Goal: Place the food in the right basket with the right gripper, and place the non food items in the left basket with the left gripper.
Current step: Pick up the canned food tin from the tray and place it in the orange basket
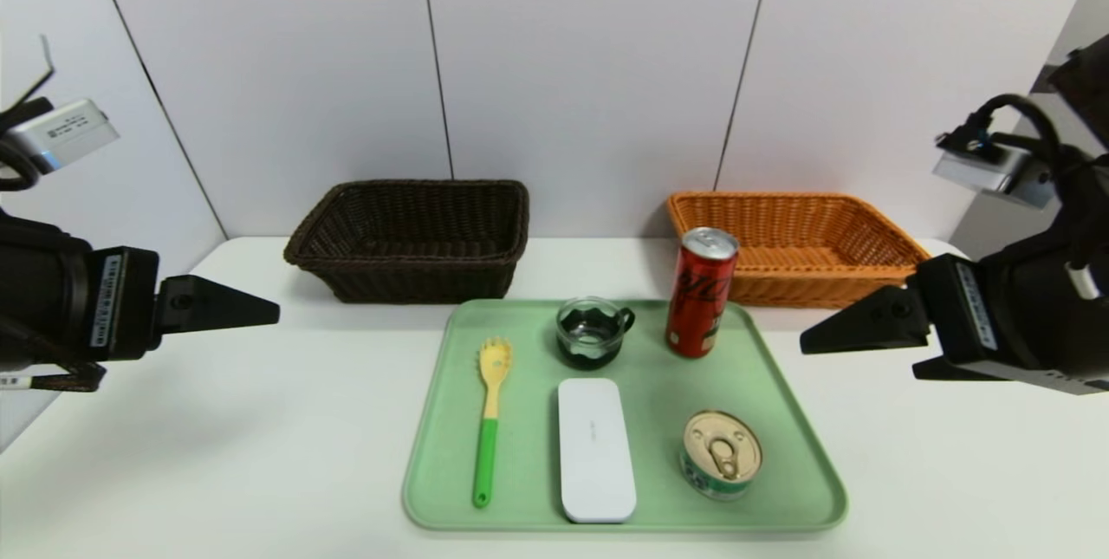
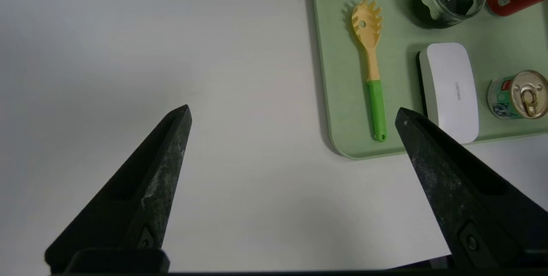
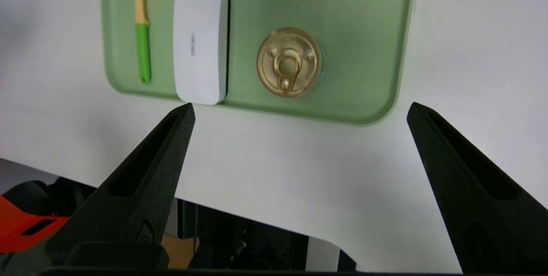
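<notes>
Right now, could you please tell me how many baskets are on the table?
2: a dark brown basket behind the tray's left corner, an orange basket behind its right. None seems hidden.

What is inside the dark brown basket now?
The dark brown basket looks empty: only its woven floor shows. The strip of floor just behind its near wall is hidden, so something flat there cannot be excluded.

Five things on my tray, two baskets behind.

Red can (image 1: 701,292) stands upright at the far right, glass cup (image 1: 592,333) just left of it. Pasta spoon (image 1: 489,420) lies lengthwise, green handle toward me; white case (image 1: 595,450) lies flat beside it; tin (image 1: 721,455) sits lid-up, near right. Brown basket (image 1: 411,238) far left, orange basket (image 1: 793,245) far right.
</notes>
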